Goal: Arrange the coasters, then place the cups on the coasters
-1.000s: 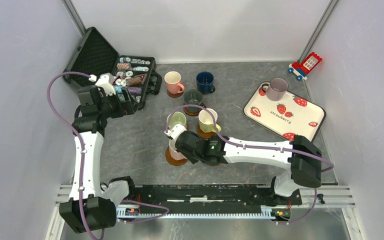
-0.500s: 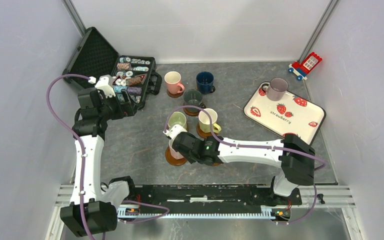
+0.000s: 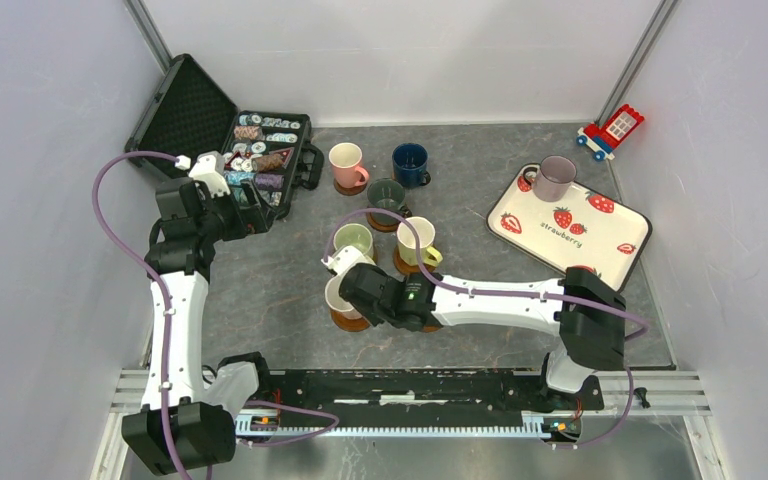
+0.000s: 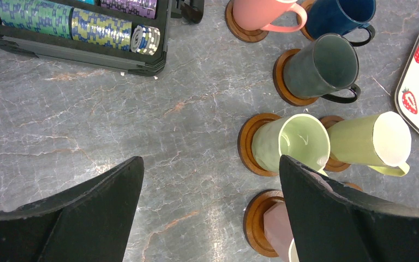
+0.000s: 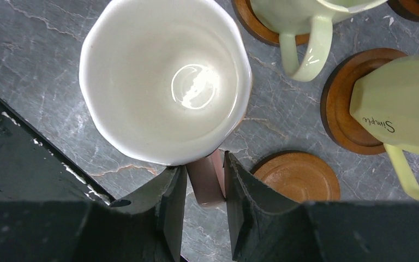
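Observation:
The pale pink-white cup (image 5: 163,82) stands upright on a brown coaster (image 3: 350,320) at the table's front middle. My right gripper (image 5: 204,188) is open a little around its handle (image 5: 206,180), with a thin gap on the left side. One bare coaster (image 5: 297,177) lies just right of that handle. The pink (image 3: 345,162), navy (image 3: 409,162), dark grey-green (image 3: 386,196), light green (image 3: 353,240) and cream-yellow (image 3: 415,240) cups each sit on a coaster. The mauve-grey cup (image 3: 557,176) stands on the strawberry tray (image 3: 600,235). My left gripper (image 4: 210,161) hangs wide open and empty above bare table.
An open black case of poker chips (image 3: 260,150) sits at the back left, close to my left gripper. A small toy brick house (image 3: 612,130) stands in the back right corner. Grey walls close in the table on three sides.
My right gripper's jaws have loosened around the pale cup's handle, and the gripper and cup have shifted slightly left over the coaster. The left arm has barely moved.

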Available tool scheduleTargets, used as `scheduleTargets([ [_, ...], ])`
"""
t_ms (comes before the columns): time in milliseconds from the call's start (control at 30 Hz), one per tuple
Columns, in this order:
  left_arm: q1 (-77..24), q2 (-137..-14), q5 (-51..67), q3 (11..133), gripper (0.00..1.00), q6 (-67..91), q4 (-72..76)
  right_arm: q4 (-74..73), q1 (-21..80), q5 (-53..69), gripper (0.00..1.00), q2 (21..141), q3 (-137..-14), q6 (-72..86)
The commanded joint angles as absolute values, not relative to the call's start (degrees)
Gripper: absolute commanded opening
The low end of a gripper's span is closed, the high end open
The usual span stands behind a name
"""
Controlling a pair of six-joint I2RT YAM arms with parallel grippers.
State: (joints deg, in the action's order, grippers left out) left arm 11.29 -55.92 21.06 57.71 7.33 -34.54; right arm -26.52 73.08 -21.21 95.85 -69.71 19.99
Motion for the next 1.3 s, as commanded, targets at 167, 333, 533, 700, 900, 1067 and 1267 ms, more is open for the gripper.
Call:
scheduleTargets([
  [167,11.78,-54.92,20.92,58.01,1.0,8.88,-32.3,-25.26,75.23,-23.81,0.41,95.4,-72.36,21.72],
  [333,11.89,-55.07,21.16,58.36,1.0,9.18,-32.26,-26.24,75.23,-23.81,0.49,93.86,-70.33,22.27],
  [533,11.87,-55.41,21.49,58.54,1.0,9.4,-32.28,-26.53,75.06,-22.72,0.54,92.42,-69.0,22.26],
  [700,11.86,-55.4,21.86,58.36,1.0,9.4,-32.34,-27.16,74.72,-22.17,0.55,90.9,-67.74,22.53],
  [900,11.86,-55.48,22.1,58.36,1.0,9.19,-32.65,-27.64,73.89,-19.2,0.66,87.85,-67.23,19.14],
  [1067,11.87,-56.31,23.53,59.16,1.0,8.05,-33.6,-28.32,71.88,-12.89,0.89,82.78,-69.38,10.74],
  [1267,11.87,-58.94,25.66,62.22,1.0,6.3,-35.19,-27.93,62.99,-0.41,0.98,77.05,-75.44,-1.22],
])
